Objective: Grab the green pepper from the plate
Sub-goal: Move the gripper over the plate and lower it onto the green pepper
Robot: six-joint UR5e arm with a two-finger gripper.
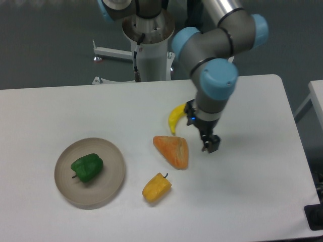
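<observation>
No readable writing, brand marks or labels anywhere in view; only a small blue light on the wrist just above the gripper (211, 144).

Surface: white desk (60, 113), matte, rounded corner at far right. A second white surface edge (316, 96) shows at the right border. Floor behind is dark grey-blue. The arm's white pedestal (150, 55) stands behind the desk's far edge, with a white floor bracket (113, 52) to its left. A dark object (315, 217) sits at the bottom right corner, too cropped to identify.

The green pepper (87, 167) lies on the plate (113, 174), a little left of the plate's middle, stem pointing lower left. The plate sits at the front left of the desk. Nothing is touching the pepper.

The gripper points down, over the desk just right of the orange wedge-shaped item (172, 150), well apart from the plate. Jaws: wide open; the tips read as two separate dark fingers from this angle. Nothing is visibly held.

Other items:
- banana (176, 117), partly hidden behind the arm's wrist, only its left end showing
- yellow-orange pepper (156, 187) in front of the wedge, between plate and gripper, near the plate's right rim but not touching
- the wedge lies between banana and yellow-orange pepper, apart from both

The arm (217, 50) has grey links and light-blue joint caps, coming in from top centre.
</observation>
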